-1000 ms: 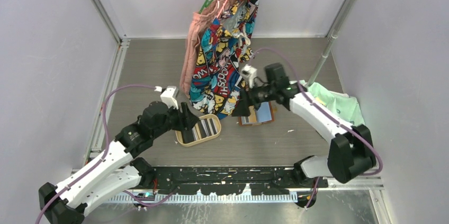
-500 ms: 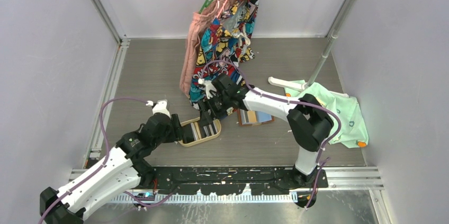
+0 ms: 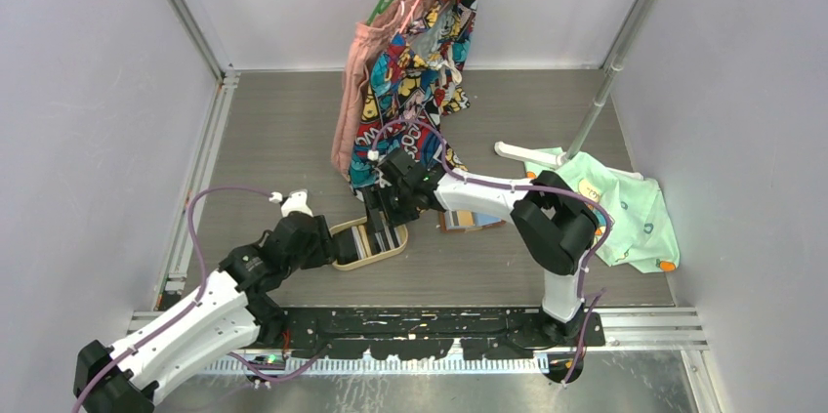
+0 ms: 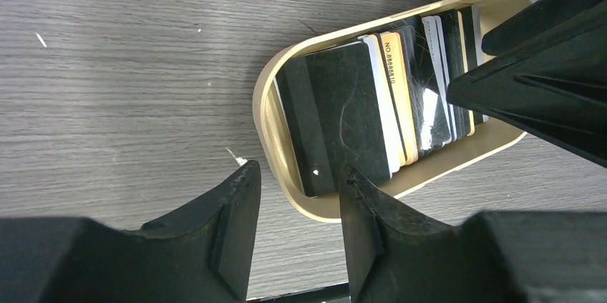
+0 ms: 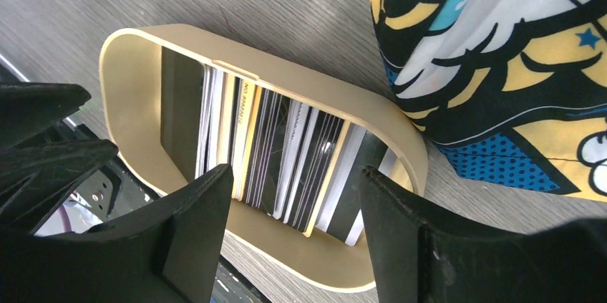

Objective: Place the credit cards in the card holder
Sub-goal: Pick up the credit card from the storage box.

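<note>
An oval light-wood tray (image 3: 344,259) holds the credit cards (image 3: 376,239), several black, white-striped and yellow ones fanned on edge. In the left wrist view a black card (image 4: 343,109) lies on top. My left gripper (image 4: 297,174) is open at the tray's (image 4: 266,102) left end, one finger on each side of the rim. My right gripper (image 5: 297,178) hangs open just over the cards (image 5: 279,145), nothing held. From above, the left gripper (image 3: 339,245) and right gripper (image 3: 379,220) face each other across the tray. The tan card holder (image 3: 471,222) lies open to the right, partly under the right arm.
A comic-print garment (image 3: 415,91) hangs from a pink hanger and a pink garment from a green one just behind the tray; the print fabric (image 5: 501,66) brushes the tray's far end. A mint-green cloth (image 3: 625,203) lies at the right by the rack pole (image 3: 607,76).
The right arm swung left from the card holder to over the tray. The left gripper dropped toward the tray's left end and its jaws narrowed.
</note>
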